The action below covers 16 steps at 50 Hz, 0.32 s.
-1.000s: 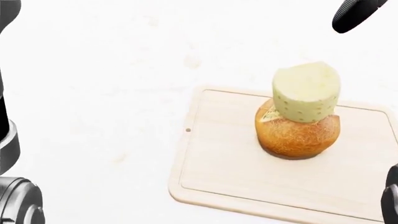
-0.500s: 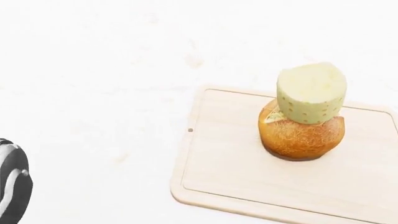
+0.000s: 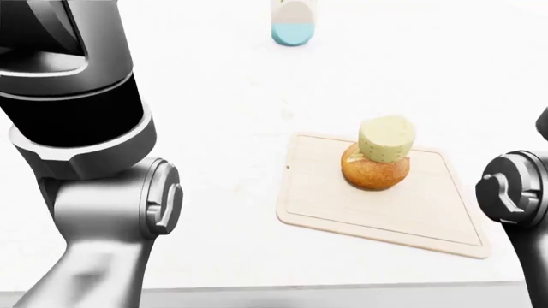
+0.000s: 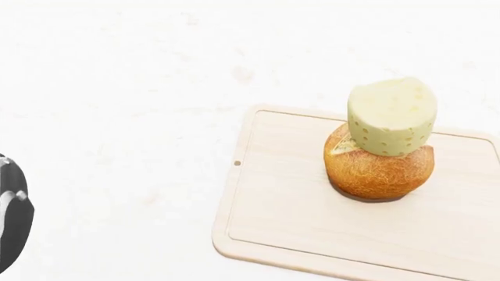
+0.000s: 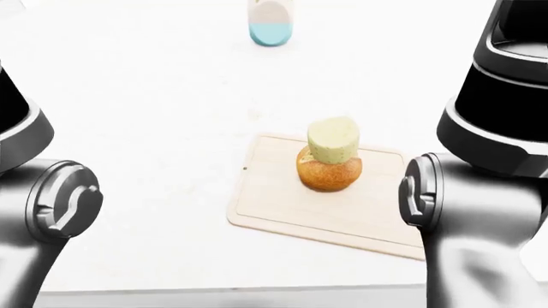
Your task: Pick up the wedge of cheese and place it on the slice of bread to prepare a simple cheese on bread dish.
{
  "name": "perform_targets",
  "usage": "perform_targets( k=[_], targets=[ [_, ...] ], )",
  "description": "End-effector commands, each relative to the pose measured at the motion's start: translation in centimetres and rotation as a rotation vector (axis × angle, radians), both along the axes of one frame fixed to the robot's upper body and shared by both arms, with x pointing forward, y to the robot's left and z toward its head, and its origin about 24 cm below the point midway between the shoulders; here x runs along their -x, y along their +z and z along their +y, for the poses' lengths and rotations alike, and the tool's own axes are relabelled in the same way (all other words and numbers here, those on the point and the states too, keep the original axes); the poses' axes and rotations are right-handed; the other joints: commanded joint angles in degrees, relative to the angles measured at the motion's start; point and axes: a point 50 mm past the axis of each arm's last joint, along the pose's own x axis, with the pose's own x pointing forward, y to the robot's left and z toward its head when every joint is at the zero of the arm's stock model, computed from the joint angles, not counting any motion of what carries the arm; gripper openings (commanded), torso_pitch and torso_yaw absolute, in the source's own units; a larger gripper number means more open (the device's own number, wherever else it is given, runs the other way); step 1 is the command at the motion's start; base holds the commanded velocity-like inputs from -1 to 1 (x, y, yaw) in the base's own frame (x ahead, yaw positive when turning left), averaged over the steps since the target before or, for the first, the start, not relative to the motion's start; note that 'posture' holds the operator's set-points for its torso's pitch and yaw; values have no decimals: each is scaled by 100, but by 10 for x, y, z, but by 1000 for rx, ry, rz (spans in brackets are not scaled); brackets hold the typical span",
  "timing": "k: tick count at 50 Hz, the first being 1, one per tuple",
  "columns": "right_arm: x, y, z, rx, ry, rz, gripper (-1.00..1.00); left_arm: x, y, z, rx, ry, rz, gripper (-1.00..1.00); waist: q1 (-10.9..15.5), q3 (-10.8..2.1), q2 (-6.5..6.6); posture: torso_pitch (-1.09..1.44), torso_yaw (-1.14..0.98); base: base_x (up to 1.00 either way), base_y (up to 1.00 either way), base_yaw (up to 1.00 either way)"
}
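Observation:
The pale yellow-green wedge of cheese point(image 4: 391, 117) rests on top of the round brown bread point(image 4: 379, 170), tilted slightly. The bread sits on a light wooden cutting board point(image 4: 281, 222), right of centre in the head view. The stack also shows in the left-eye view point(image 3: 385, 138) and the right-eye view point(image 5: 332, 140). Neither hand shows. Only the arms' upper parts and elbow joints stand at the left point(image 3: 111, 205) and right point(image 5: 462, 199) edges of the eye views, clear of the board. A dark piece of the left arm point(image 4: 12, 222) sits at the head view's lower left.
A white and blue container point(image 3: 293, 24) stands at the top of the eye views, well above the board. The white counter point(image 4: 117, 105) spreads to the left of the board. Its near edge runs along the bottom of the eye views point(image 3: 300, 292).
The dark right fingertip at the head view's top right has left the picture. The left arm parts have drawn down at the left edge. The cheese stays on the bread.

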Motion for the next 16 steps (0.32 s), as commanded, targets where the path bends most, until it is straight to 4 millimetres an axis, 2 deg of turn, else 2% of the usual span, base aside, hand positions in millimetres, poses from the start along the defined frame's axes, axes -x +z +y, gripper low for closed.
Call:
perform_targets(
  k=[1, 16],
  targets=[
    [12, 13, 0, 6, -8, -72, 100, 12, 15, 0, 4, -3, -80, 100, 0, -179, -17, 0, 0, 0, 0, 0],
    [15, 16, 0, 4, -8, -80, 100, 15, 20, 0, 5, -3, -90, 100, 3, -159, -20, 0, 0, 0, 0, 0]
  ],
)
